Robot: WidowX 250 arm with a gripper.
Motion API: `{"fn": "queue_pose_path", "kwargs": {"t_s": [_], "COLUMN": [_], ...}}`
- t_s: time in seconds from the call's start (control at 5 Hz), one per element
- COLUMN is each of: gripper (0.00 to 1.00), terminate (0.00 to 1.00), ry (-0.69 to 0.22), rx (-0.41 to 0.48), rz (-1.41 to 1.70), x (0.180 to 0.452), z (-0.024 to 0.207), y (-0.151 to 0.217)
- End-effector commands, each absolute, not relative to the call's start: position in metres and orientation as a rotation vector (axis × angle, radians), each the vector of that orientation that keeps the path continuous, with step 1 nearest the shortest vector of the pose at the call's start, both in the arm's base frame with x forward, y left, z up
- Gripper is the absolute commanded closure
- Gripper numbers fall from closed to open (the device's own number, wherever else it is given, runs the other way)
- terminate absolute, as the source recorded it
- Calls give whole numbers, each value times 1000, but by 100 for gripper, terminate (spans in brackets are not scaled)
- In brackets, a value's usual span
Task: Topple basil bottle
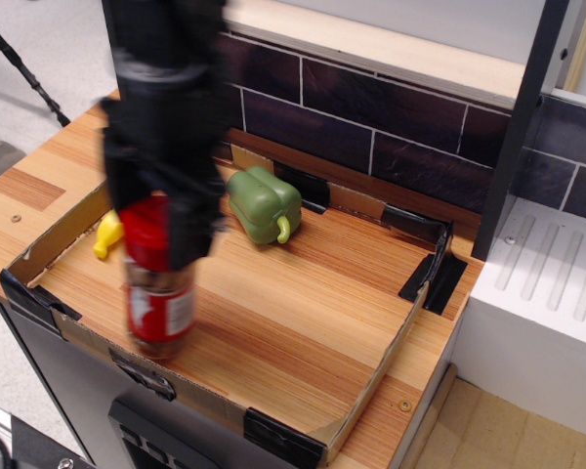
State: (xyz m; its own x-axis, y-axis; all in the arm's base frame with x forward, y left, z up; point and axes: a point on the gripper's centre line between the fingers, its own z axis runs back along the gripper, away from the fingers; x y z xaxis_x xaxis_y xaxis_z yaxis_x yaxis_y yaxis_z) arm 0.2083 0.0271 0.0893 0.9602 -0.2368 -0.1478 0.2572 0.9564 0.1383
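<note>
The basil bottle (159, 308), a clear jar with a red lid and a red-and-white label, stands about upright near the front left wall of the cardboard tray (376, 381). It is blurred by motion. My gripper (161, 230) comes down from above and is blurred too. Its dark fingers (190, 230) sit on either side of the red lid and appear closed on it. The black arm hides the tray area behind the bottle.
A yellow banana (107, 234) lies at the tray's left wall, just behind the bottle. A green bell pepper (263, 203) sits at the tray's back. A dark tiled wall runs behind, with a black post (513, 127) and a white drain rack (557, 283) at the right.
</note>
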Motion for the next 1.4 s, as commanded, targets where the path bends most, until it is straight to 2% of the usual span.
{"fn": "queue_pose_path", "kwargs": {"t_s": [0.0, 0.2, 0.4, 0.6, 0.8, 1.0, 1.2], "gripper": [100, 100, 100, 100, 100, 100, 0], "terminate": [0, 0, 0, 0, 0, 0, 0], "ry": [257, 299, 340, 282, 122, 11, -72], "rx": [382, 439, 442, 354, 145, 60, 25], "rz": [-206, -227, -251, -281, -300, -290, -239], "x": [230, 228, 232, 238, 247, 250, 253], "z": [80, 66, 55, 52, 54, 54, 55], "y": [4, -3, -9, -14, -21, -27, -26]}}
